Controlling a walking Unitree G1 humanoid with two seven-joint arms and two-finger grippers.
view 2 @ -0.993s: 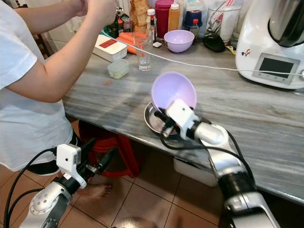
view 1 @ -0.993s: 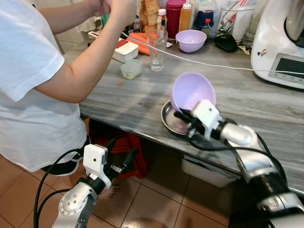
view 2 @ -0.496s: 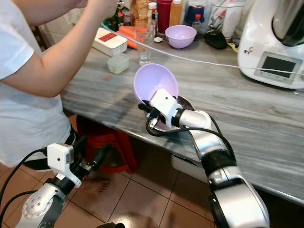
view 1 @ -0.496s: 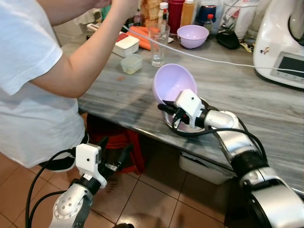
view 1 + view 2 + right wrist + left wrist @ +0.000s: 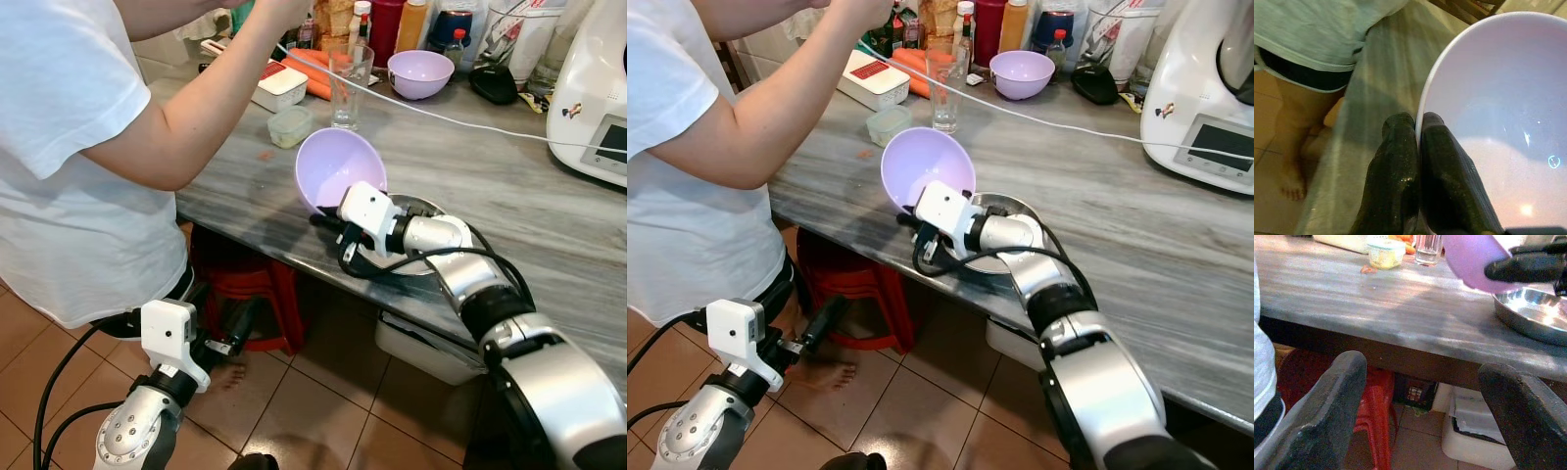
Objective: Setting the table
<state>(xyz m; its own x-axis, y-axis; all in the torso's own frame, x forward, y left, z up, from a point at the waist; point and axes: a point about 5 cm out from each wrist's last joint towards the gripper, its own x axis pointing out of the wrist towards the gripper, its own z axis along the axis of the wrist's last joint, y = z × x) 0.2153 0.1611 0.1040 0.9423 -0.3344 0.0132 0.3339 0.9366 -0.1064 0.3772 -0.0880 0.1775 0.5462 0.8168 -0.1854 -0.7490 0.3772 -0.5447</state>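
While the right gripper [image 5: 1418,142] pinches the tilted lilac plastic bowl [image 5: 338,168] by its rim over the grey marble counter [image 5: 529,196], partly hiding a round steel plate [image 5: 1004,208], the left gripper [image 5: 1422,406] hangs spread wide below.

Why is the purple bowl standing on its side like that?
It is tipped up because the right claw pinches the rim of the purple bowl and holds it tilted, its empty inside showing, beside the metal plate.

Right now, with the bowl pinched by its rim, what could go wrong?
The right gripper holds the tilted lavender bowl only by its rim, so it could slip or swing. It hangs near the counter edge, beside the steel plate, and could fall to the floor. The person's arm is close by.
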